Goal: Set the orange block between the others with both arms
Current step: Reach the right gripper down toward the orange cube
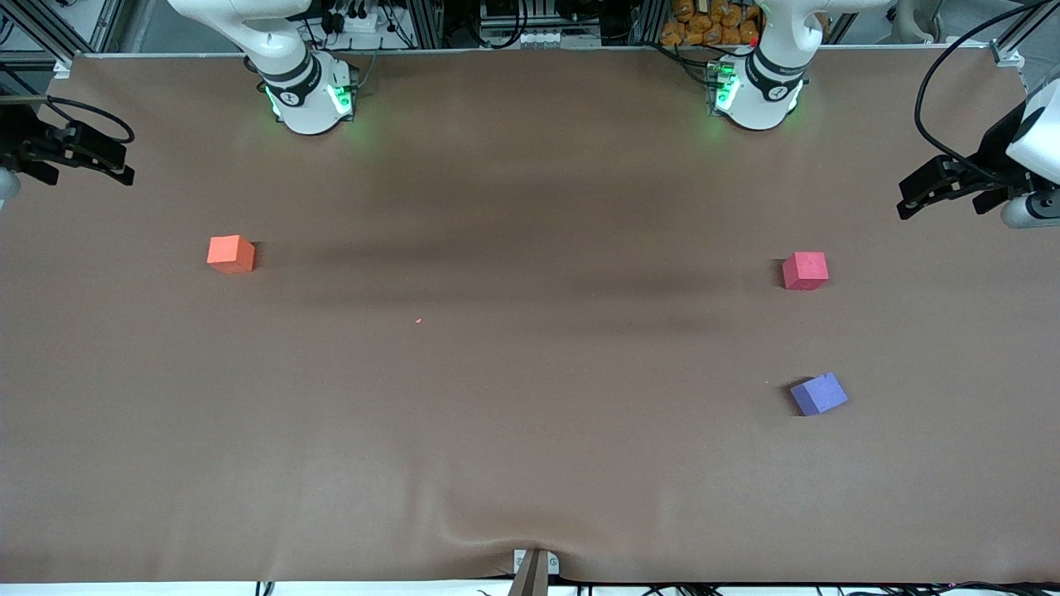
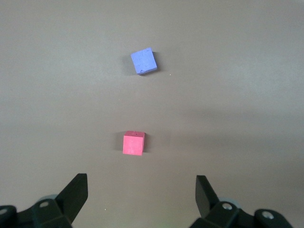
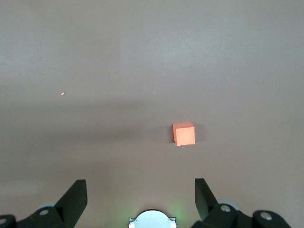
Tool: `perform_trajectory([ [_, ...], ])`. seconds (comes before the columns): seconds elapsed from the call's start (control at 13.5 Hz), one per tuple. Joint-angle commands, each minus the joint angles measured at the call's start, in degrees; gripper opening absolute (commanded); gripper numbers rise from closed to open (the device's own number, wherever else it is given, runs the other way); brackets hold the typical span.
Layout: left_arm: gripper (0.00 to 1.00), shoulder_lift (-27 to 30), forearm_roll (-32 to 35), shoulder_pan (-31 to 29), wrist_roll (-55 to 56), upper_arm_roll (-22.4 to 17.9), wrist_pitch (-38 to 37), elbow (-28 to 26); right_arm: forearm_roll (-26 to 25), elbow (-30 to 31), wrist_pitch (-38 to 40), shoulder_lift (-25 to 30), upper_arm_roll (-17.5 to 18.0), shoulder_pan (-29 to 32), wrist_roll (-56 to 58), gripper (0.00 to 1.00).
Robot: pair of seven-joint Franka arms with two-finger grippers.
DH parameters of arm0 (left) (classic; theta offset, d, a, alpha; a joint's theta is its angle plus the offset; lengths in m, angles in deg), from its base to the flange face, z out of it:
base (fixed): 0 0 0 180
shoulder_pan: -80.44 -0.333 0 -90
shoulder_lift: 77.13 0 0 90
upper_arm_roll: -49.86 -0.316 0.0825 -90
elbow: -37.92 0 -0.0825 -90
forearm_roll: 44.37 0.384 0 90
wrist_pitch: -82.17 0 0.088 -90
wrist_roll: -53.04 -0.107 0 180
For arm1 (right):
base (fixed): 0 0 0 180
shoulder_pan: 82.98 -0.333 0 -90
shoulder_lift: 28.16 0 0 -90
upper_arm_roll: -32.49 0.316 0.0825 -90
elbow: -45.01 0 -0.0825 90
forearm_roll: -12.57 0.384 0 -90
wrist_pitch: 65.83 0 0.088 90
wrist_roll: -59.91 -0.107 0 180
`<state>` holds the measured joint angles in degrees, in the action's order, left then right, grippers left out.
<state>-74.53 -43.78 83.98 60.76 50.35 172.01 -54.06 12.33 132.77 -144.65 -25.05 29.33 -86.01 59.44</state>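
Three foam cubes are lying on the brown desk (image 1: pixel 530 463): one orange block (image 1: pixel 231 253), one red-pink cube (image 1: pixel 805 271) and one purple-blue cube (image 1: pixel 818 394). No cube is touching another, and none is sitting in anything.

The orange block is resting alone toward my right arm's end of the desk, well apart from the other two. One tiny orange crumb (image 1: pixel 419 320) is lying nearer to the middle of the desk, slightly nearer to the front camera than the block.

The red-pink cube and the purple-blue cube are both sitting toward my left arm's end. The purple-blue one is nearer to the front camera and turned askew, with bare desk showing between the pair.

I am holding two grippers up, one on each arm. My right gripper (image 1: pixel 74 157) is hovering over its end of the desk, its fingers (image 3: pixel 73 199) spread wide and gripping nothing. My left gripper (image 1: pixel 944 186) is hovering over the other end, its fingers (image 2: pixel 76 194) likewise spread wide and empty; in its wrist view the red-pink cube is appearing between them.
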Motion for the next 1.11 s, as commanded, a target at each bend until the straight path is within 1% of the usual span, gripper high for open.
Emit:
perform_trajectory([
  [0.0,1.0,-0.57,1.26,-0.19,-0.86,0.22,-0.19,1.28,-1.52,1.0,-0.03,0.59,0.17,-0.05,0.12,1.0],
  [0.15,1.0,-0.75,1.26,-0.19,-0.77,0.22,-0.19,1.71,-1.52,2.05,-0.2,0.5,0.09,0.13,0.38,1.0],
  [0.37,1.0,-2.41,1.26,-0.19,-0.42,0.13,-0.19,3.38,-1.52,5.65,-0.64,0.41,0.0,0.74,0.38,1.0],
  [0.52,1.0,-2.59,1.26,-0.37,-0.94,0.13,-0.37,2.95,-1.69,9.07,-0.55,0.23,-0.09,0.92,0.38,1.0],
  [0.67,1.0,-2.59,1.09,-0.28,-0.95,0.22,-0.37,2.68,-3.0,13.11,-0.81,-0.47,-0.09,2.14,0.38,1.0],
  [1.04,1.0,-3.12,1.17,-0.37,-0.95,0.22,-0.37,2.6,-3.45,23.31,-5.38,-7.14,-0.09,7.59,0.38,1.0],
])
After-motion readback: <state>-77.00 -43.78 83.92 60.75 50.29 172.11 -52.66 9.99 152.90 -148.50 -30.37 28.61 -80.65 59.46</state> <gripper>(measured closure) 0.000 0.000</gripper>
